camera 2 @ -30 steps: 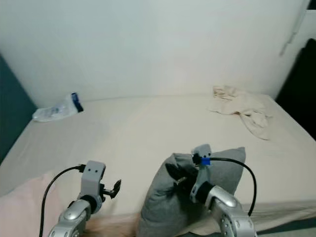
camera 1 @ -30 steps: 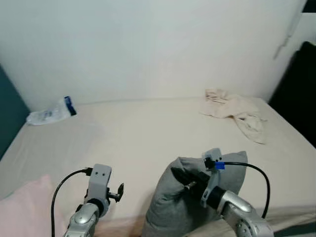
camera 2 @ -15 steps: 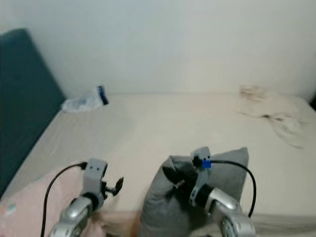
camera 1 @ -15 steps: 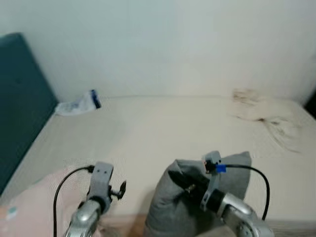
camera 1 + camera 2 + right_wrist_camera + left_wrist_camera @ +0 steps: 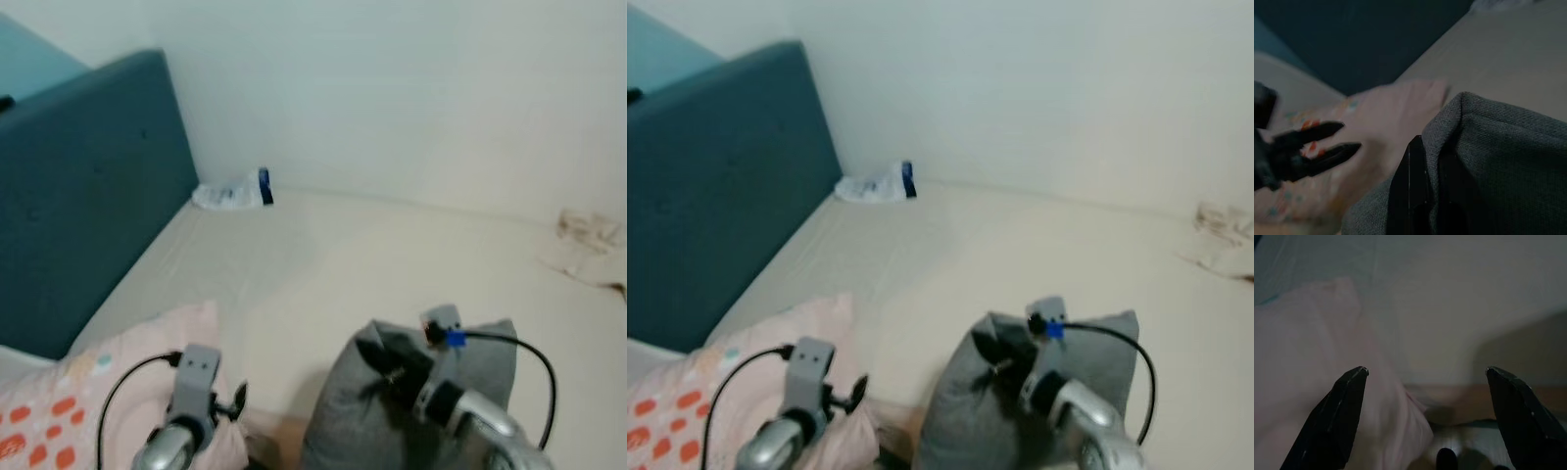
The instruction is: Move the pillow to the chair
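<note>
Your right gripper (image 5: 390, 369) is pinching the top corner of the grey pillow (image 5: 343, 431). Its fingers (image 5: 1409, 196) are closed tight on the cloth, one on each side of the folded corner. The pillow stands up tall under the fingers, at the near edge of the bed (image 5: 333, 264). In the right wrist view the grey cloth bunches up right against the fingers, and the dark picture makes it hard to see how deep the grip goes.

Your left gripper (image 5: 1425, 374) holds nothing. Its fingers (image 5: 1337, 416) are spread wide. Under and beside one finger lies a pink pillow (image 5: 69, 392) with orange spots. Past the fingertips you see the pale bed sheet. The grey pillow is off to the side of these fingers, near but not touching them.

In the right wrist view you can see your left gripper's fingers as dark shapes over the pink pillow, well apart from the grey pillow.

Far ahead of both pairs of fingers, a clear plastic packet (image 5: 233, 192) with a blue end lies on the bed by the white wall (image 5: 392, 88). A tall blue-green headboard (image 5: 78, 186) stands on the left side, beyond your left fingers. A crumpled cream cloth (image 5: 588, 245) lies on the bed far off on the right side, past your right fingers. Everything in the head views looks a bit blurry.
</note>
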`<state>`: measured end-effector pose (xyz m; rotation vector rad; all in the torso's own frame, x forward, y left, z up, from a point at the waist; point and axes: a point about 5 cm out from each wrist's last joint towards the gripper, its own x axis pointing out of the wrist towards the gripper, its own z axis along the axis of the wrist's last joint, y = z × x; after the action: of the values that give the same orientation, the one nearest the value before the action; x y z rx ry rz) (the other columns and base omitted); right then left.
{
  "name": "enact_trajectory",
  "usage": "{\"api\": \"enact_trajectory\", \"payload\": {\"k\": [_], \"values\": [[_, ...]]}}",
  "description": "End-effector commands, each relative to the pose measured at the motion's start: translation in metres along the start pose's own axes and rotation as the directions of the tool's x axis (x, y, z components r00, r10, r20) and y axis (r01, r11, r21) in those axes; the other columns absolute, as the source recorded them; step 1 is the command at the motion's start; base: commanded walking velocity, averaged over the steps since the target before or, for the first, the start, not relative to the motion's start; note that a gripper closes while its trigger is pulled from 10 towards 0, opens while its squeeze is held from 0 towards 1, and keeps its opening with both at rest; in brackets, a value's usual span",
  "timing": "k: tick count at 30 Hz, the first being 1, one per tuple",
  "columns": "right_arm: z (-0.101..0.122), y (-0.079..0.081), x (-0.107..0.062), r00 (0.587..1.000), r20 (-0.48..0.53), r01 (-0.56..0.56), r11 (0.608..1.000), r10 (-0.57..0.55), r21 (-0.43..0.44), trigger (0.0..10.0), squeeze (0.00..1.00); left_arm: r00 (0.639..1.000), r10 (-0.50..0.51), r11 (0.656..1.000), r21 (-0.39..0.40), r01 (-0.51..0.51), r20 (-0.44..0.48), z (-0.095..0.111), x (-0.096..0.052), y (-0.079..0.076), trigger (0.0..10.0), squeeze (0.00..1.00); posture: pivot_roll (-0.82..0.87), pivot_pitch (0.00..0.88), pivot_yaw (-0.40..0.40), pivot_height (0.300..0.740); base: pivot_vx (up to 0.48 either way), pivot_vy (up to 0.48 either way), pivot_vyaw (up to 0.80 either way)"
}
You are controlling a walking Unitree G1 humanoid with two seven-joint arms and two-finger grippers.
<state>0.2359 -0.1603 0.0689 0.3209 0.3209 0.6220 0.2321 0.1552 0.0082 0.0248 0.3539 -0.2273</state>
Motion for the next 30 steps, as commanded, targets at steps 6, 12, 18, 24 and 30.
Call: {"api": "enact_trajectory", "payload": {"k": [6, 12, 18, 24, 30], "values": [[0.0059, 0.0001, 0.0065, 0.999, 0.036, 0.033, 0.999, -0.032, -0.025, 10.0, 0.0, 1.0, -0.032, 1.0, 0.0, 0.032, 0.001, -0.0006, -0.0025, -0.0048, 10.0, 0.0, -0.02, 0.006, 0.001, 0.74, 0.0, 0.0, 0.0], [0.0042, -0.003, 0.0072, 0.998, 0.028, 0.052, 0.998, -0.051, -0.029, 10.0, 0.0, 0.999, -0.036, 0.999, 0.001, 0.036, -0.01, -0.0014, -0.0036, -0.0059, 10.0, 0.0, -0.02, 0.005, -0.001, 0.74, 0.0, 0.0, 0.0], [0.0029, -0.0021, 0.0085, 0.998, 0.022, 0.055, 0.998, -0.055, -0.033, 10.0, 0.0, 0.999, -0.04, 0.999, 0.011, 0.041, -0.017, -0.0013, -0.0048, -0.0067, 10.0, 0.0, -0.02, 0.01, -0.001, 0.74, -0.329, 0.0, 0.0], [0.0014, -0.0018, 0.0101, 0.997, 0.02, 0.07, 0.997, -0.07, -0.03, 10.0, 0.0, 0.999, -0.04, 0.999, 0.013, 0.04, -0.016, -0.0009, -0.0056, -0.0056, 10.0, 0.0, -0.02, 0.019, 0.003, 0.74, -0.339, 0.0, 0.0], [0.0017, -0.002, 0.0108, 0.997, 0.021, 0.078, 0.996, -0.078, -0.031, 10.0, 0.0, 0.999, -0.041, 0.999, 0.014, 0.041, -0.018, 0.0003, -0.0053, -0.0056, 10.0, 0.0, -0.02, 0.02, 0.005, 0.74, -0.337, 0.0, 0.0]]}}
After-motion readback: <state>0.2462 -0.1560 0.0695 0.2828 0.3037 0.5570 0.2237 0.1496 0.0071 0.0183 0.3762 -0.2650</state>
